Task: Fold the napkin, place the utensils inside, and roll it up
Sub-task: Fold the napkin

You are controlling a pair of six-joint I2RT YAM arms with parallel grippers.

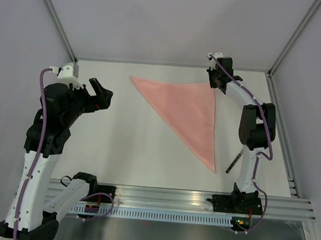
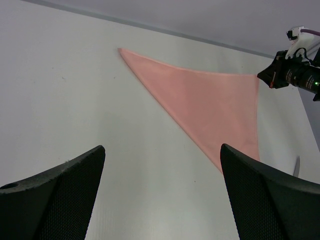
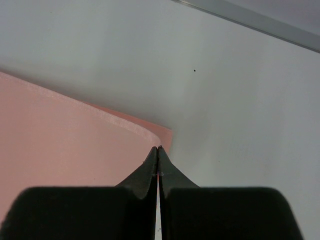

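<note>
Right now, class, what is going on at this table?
The pink napkin lies folded into a triangle on the white table. The right gripper is shut at its far right corner; whether it pinches the cloth is unclear. The left gripper hangs open to the left, touching nothing. A knife lies near the right arm's base, off the napkin.

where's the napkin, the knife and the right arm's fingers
napkin (image 1: 192,108): top view, middle of the folded triangle
knife (image 1: 233,163): top view, its dark handle
right fingers (image 3: 149,175): right wrist view, near one shut finger's tip
</note>
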